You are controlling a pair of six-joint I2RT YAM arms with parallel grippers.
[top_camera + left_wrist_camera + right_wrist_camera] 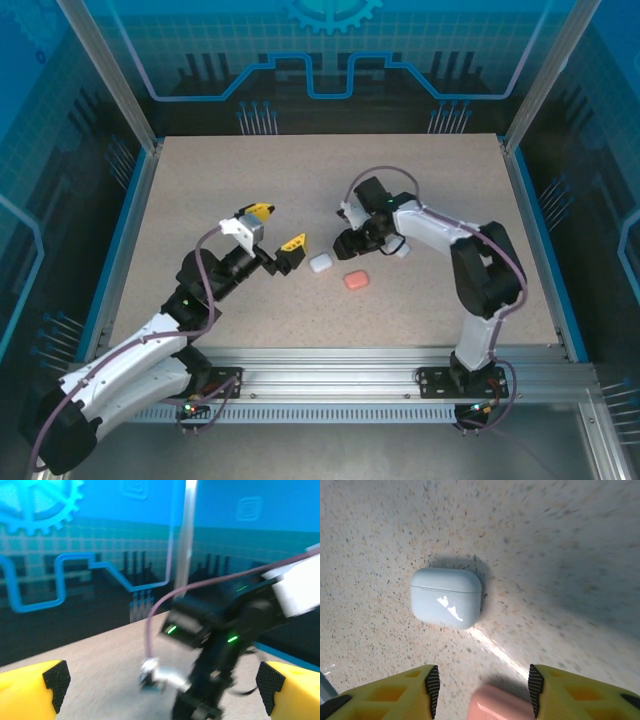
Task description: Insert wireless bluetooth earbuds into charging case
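Pink and white cases lie shut beneath two parted grippers

Nearest the arms' bases, a salmon-pink charging case [356, 280] lies flat on the speckled beige table [200, 180], its lid down. Just beyond it and a little to the left rests a white charging case [320, 262], also closed, with the lid seam showing across its top. The two are near each other but not touching. The right gripper [348, 243] points down over the pair. Its yellow fingers [395, 695] stand apart and grip nothing, and the wrist view shows the pink case in the gap between them. Farther left, the left gripper [278, 227] hangs above the table with its fingers spread wide and empty, aimed across at the right arm [440, 235]. Behind everything stands a blue printed back wall [320, 60].
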